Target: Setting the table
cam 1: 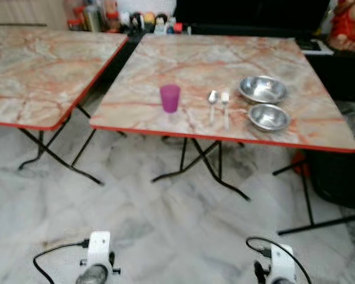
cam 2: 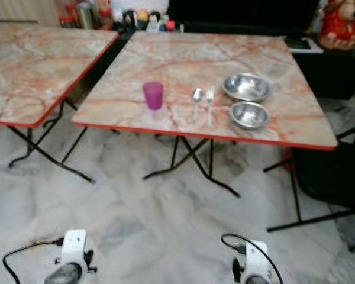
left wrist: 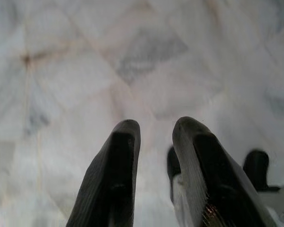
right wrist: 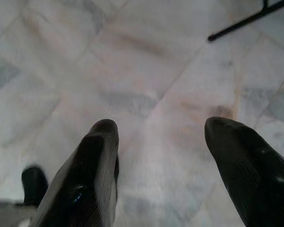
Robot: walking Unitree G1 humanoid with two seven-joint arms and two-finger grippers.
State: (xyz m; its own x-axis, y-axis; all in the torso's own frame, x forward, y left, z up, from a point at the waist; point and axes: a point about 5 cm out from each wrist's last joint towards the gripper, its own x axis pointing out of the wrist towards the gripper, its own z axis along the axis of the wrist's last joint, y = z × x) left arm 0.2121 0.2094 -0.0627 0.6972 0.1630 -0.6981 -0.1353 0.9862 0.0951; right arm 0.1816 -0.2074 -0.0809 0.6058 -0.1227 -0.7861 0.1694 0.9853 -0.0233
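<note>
Standing near the front edge of the marble worktop (cam 1: 183,65) are a purple cup (cam 1: 170,97), spoon (cam 1: 212,98), fork (cam 1: 225,102) and two steel bowls (cam 1: 262,89). The left pincer (left wrist: 154,142) is held narrowly parted and the right pincer (right wrist: 163,142) wide apart, both empty above the floor (cam 1: 165,225).

No readable text, labels, brands, numbers or signs anywhere. Bottles and jars (cam 1: 94,18) at upper left of the frame are too blurred and small for their labels to be made out. Cup (cam 1: 170,98), bowls (cam 1: 262,89) and table (cam 1: 183,59) carry no markings. Red figure (cam 1: 349,23) at upper right shows no legible writing.
</note>
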